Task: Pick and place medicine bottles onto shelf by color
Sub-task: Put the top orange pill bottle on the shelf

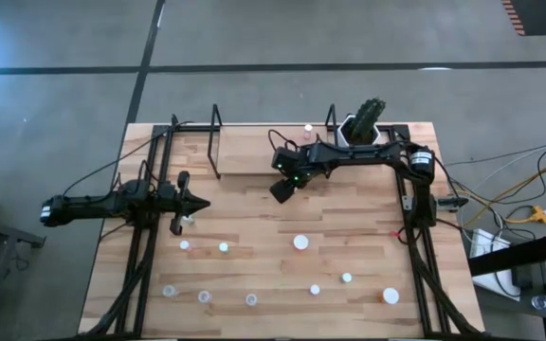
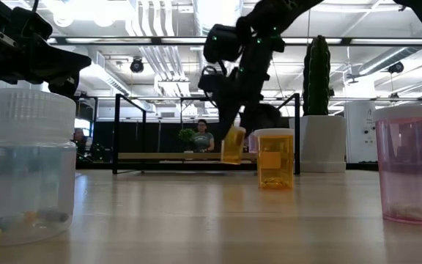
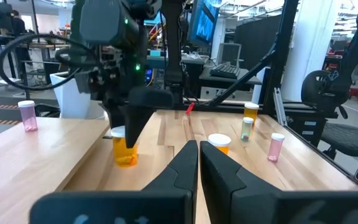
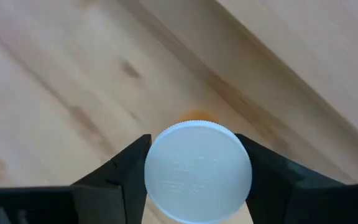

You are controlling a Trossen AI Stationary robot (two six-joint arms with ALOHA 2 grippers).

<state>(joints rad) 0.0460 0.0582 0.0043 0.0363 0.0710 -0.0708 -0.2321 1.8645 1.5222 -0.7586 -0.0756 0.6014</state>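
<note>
My right gripper [image 1: 282,189] hangs just in front of the shelf [image 1: 254,161], a low light-wood board between black wire uprights, and is shut on an orange white-capped bottle [image 2: 233,144]. A pinkish bottle [image 1: 308,129] stands on the shelf's far part. Several more bottles stand on their bases on the near half of the table, among them an orange one [image 2: 275,158], a pink one [image 2: 405,165] and a clear one [image 2: 24,176]. My left gripper [image 1: 197,202] waits shut over the table's left side, with a small bottle [image 1: 188,221] just beside it. My right gripper holds the orange bottle by its white cap [image 4: 197,171], pinched between the two fingers [image 4: 126,171], one on either side of the cap's rim. The fingers come from above, pointing down. The bottle hangs upright below them, low beside the shelf's near edge [image 3: 124,149]; whether its base touches the table I cannot tell.
A cactus in a white pot [image 1: 363,123] stands at the shelf's right end. Black frame rails [image 1: 145,246] run along the table's left and right sides. Open tabletop [image 1: 254,213] lies between the shelf and the rows of bottles. A person [image 2: 201,138] sits far behind the table.
</note>
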